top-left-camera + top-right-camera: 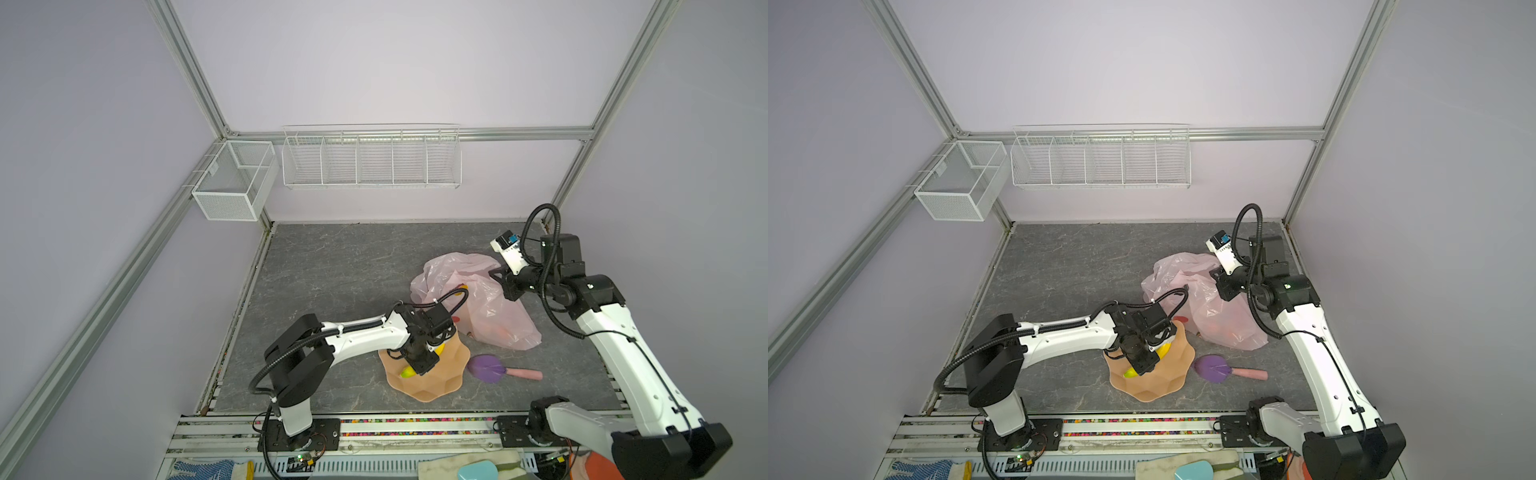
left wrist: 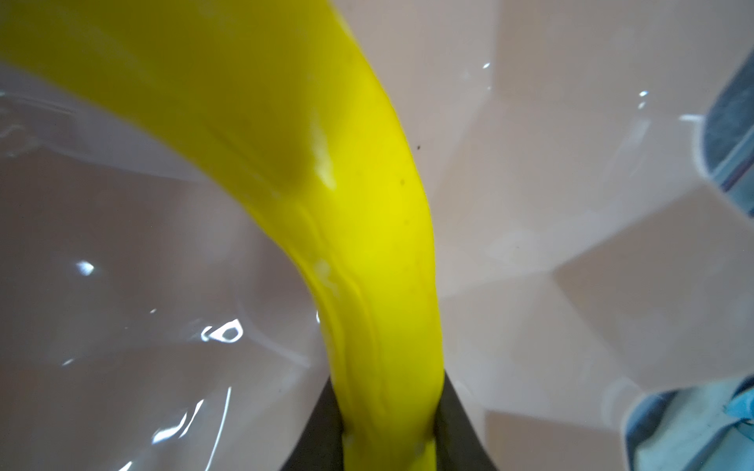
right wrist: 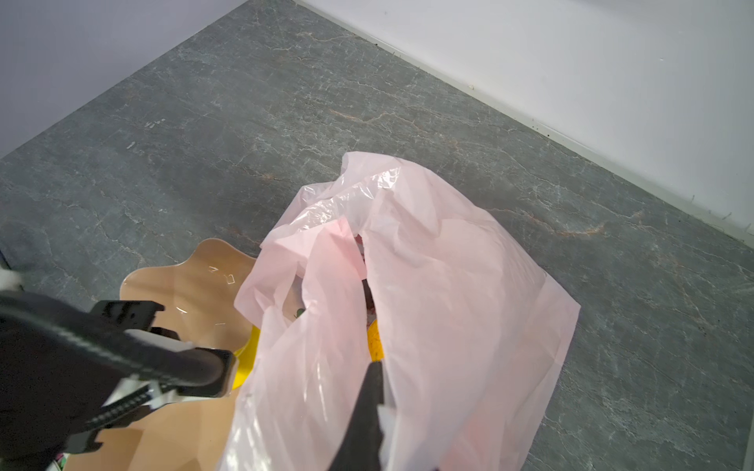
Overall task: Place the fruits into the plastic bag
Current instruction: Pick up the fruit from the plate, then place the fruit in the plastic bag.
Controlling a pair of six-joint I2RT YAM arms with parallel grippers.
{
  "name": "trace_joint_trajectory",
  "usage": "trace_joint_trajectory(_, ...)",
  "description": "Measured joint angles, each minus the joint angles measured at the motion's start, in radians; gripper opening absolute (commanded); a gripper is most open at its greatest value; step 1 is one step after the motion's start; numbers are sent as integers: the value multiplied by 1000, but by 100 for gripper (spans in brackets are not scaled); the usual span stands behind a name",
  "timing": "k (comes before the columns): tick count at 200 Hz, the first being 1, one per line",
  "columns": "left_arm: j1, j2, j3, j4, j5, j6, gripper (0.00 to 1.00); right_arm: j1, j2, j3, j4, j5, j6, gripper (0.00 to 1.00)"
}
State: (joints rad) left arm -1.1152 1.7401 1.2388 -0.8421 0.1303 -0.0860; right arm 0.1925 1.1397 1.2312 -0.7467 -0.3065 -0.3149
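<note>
- The left fingers reach down into the peach bowl, which sits on the grey table.
- In the left wrist view, a yellow banana sits between the two dark fingers. They press on it from both sides, so they are grasping the banana.
- The banana lies inside the bowl. In both top views its two ends stick out from under the left fingers.
- The pink plastic bag lies on the table right beside the bowl, on the bowl's far side.
- The right fingers are clenched on the thin edge of the plastic bag and hold its mouth up.
- In the right wrist view, a yellow-orange fruit peeks out from inside the bag's mouth.
- A small red thing shows at the bag's near edge. It may be a strawberry, but it is too small to be sure.
- A purple paddle with a pink handle lies flat on the table just beside the bowl, on the right arm's side. It does not touch the bag.
</note>
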Motion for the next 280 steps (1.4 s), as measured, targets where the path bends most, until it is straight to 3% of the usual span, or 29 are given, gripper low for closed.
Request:
trace_joint_trajectory(53,112,-171,8,-31,4,100,19,-8,-3,1,-5,2,-7,7)
trace_joint_trajectory(97,206,-174,112,-69,-84,197,18,-8,-12,1,-17,-2,-14,7)
trace_joint_trajectory(165,289,85,461,-105,-159,396,18,-8,-28,9,-42,-13,-15,7)
trace_joint_trajectory(207,285,213,692,-187,-106,479,18,-8,-31,16,-49,-17,-15,7)
trace_joint_trajectory(280,199,261,734,-234,-15,510,18,-8,-37,16,-58,-17,-26,7)
